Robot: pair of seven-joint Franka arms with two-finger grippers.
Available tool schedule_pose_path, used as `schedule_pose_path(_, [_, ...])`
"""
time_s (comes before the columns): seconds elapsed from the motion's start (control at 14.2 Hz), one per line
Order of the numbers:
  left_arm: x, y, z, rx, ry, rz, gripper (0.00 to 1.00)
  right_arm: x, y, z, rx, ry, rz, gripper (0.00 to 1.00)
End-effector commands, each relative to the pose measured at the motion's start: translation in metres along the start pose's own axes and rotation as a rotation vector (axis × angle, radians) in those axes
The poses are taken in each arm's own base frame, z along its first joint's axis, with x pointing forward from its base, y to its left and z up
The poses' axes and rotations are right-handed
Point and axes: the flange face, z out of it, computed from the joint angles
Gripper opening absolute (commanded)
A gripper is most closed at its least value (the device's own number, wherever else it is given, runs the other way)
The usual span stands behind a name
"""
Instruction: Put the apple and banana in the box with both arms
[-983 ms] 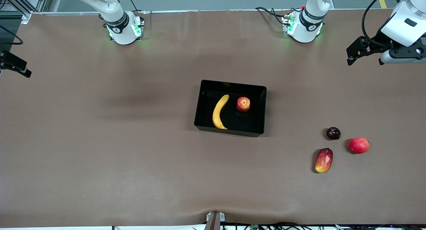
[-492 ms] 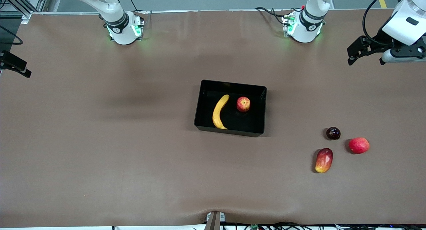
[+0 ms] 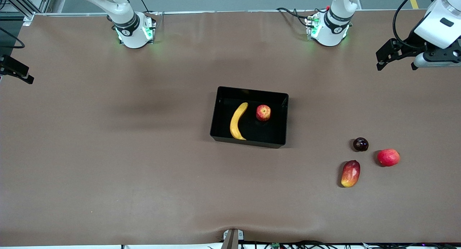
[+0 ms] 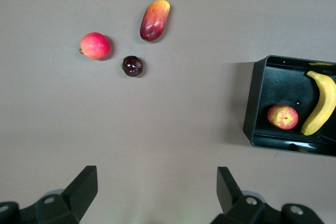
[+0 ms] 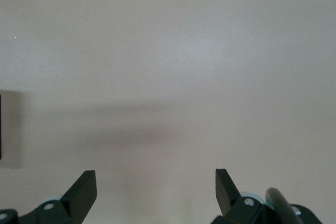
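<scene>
Front view: banana (image 3: 238,121) and apple (image 3: 263,112) lie apart inside the box (image 3: 283,119) at mid-table, banana toward the right arm's end, apple nearer the wall farthest from the camera, bare brown table (image 3: 108,151) all around the box edges. Left gripper (image 4: 157,195) is up over the table edge at the left arm's end, fingers spread wide, holding nothing; mango (image 3: 350,173), dark plum (image 3: 360,144) and red fruit (image 3: 388,157) cluster near that end, nearer the camera than the box. Right gripper (image 5: 156,192) hangs over bare table at the right arm's end, fingers wide apart, holding nothing.
</scene>
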Motion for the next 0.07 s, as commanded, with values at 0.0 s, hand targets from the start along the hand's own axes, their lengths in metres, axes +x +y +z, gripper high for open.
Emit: schedule_pose_path(0.0, [0.0019, -0.0006, -0.0044, -0.005, 0.006, 0.011, 1.00, -0.0035, 0.0034, -0.0028, 0.009, 0.009, 0.011, 1.00])
